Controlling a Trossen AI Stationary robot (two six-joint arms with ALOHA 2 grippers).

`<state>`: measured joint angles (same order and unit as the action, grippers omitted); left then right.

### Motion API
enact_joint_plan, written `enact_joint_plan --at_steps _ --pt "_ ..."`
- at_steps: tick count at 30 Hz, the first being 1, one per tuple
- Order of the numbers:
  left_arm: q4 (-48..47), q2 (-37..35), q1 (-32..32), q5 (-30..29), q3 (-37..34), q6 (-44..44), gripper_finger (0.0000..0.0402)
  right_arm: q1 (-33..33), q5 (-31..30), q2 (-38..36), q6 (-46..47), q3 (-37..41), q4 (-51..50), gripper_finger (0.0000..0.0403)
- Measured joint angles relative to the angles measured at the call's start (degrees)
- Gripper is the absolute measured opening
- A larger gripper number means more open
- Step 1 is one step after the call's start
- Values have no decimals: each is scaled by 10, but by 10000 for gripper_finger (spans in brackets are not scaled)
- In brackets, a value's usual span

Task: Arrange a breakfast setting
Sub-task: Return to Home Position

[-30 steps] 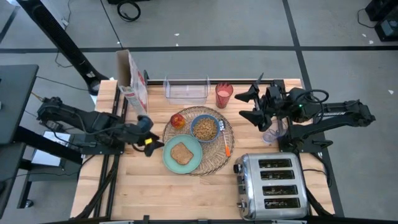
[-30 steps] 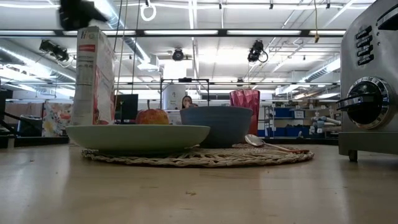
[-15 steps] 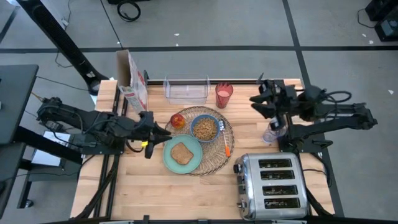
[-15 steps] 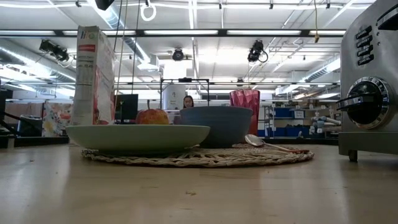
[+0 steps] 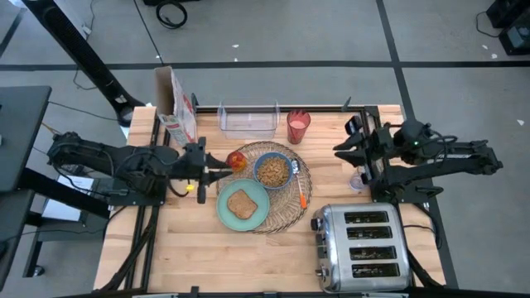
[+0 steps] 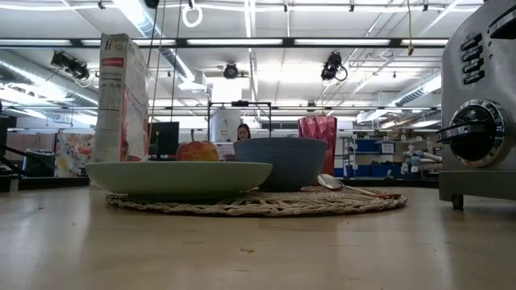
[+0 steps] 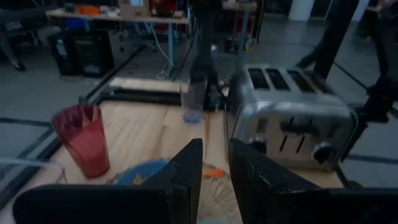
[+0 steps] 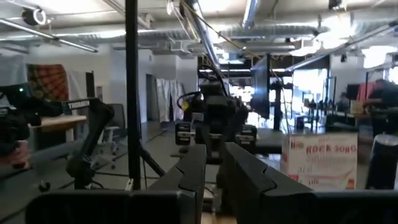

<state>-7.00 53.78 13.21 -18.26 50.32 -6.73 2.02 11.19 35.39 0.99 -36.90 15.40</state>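
Observation:
A round wicker placemat (image 5: 286, 212) lies mid-table. On it rest a mint-green plate (image 5: 225, 212) with a toast slice (image 5: 242, 203), a blue bowl (image 5: 272, 170) of cereal, a red-yellow apple (image 5: 237, 160) and an orange-handled spoon (image 5: 301, 197). The red cup (image 5: 298, 126) stands behind the mat. My left gripper (image 5: 222, 172) hangs above the table just left of the apple, shut and holding nothing. My right gripper (image 5: 339, 149) hangs right of the mat, shut and holding nothing. Neither gripper shows in the low view.
A cereal box (image 5: 176, 112) stands at the far left and a clear tub (image 5: 247, 120) at the far edge. A chrome toaster (image 5: 363, 247) fills the near right corner. A clear glass (image 5: 362, 178) stands under the right arm. Bare wood lies near left.
Both grippers have shut. My left gripper has gone toward the far edge and rightward, ending beside the apple. My right gripper has drawn back a little toward the table's right edge. Nothing on the mat has moved.

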Motion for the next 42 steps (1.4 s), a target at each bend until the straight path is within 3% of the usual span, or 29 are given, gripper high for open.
enact_joint_plan --at_steps 6,13,22,28,34,38,42 --pt "35 -3 -2 2 -38 -1 84 -2 -8 -38 8 47 3 67" --pt "95 -34 3 5 -97 5 84 -30 -66 -81 8 95 -12 67" --pt "120 -142 38 11 -178 47 84 -73 -78 -178 17 174 -22 67" --pt "265 -201 37 10 -281 102 84 -60 -66 -273 18 255 10 68" --pt "392 -230 22 9 -385 94 84 -33 -73 -354 19 364 80 67" --pt "401 -263 10 10 -433 55 84 -22 -74 -350 19 354 26 67" --pt "400 -312 9 15 -474 47 84 -18 -73 -353 26 352 39 67"
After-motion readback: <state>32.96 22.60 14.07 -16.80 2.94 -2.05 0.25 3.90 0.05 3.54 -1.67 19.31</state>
